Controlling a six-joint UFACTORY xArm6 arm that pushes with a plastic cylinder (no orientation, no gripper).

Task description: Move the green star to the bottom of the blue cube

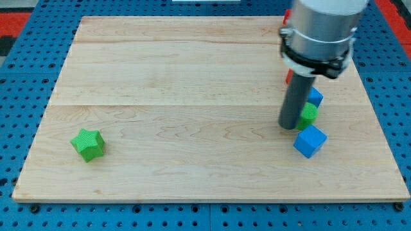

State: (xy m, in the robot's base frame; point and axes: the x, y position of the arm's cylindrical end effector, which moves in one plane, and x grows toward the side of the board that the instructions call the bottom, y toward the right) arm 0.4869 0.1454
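The green star (88, 144) lies near the board's lower left. The blue cube (310, 141) sits at the lower right. My tip (289, 126) stands just left of and slightly above the blue cube, far to the right of the green star. A green block (309, 114) touches the rod's right side, just above the blue cube. Another blue block (314, 97) sits above the green one, partly hidden by the rod. A red block (288, 77) peeks out at the rod's left edge, mostly hidden.
The wooden board (192, 70) lies on a blue pegboard surface (26, 83). The arm's large grey body (321, 32) covers the board's upper right corner.
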